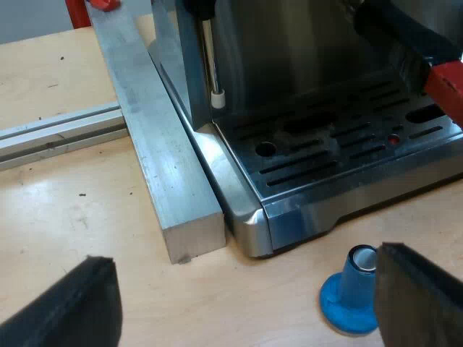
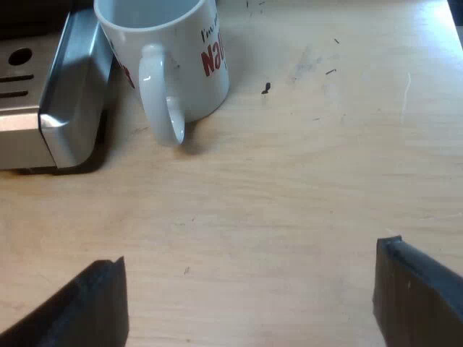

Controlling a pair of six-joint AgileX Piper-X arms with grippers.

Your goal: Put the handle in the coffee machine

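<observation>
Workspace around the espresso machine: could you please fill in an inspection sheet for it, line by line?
Surface: wooden table, a few small dark marks.
Job's things: espresso machine; dark handle with red end at its front, above the drip tray; locked or not, cannot tell.
Clutter: blue tamper upright on the table near the tray's edge; white mug with red lettering upright beside the machine's corner.
Grippers: left gripper open, one finger close to the tamper; right gripper open over bare table.
Cables: nothing seen.
Surroundings: aluminium bar alongside the machine; rail on the table; red parts beyond the bar.
</observation>
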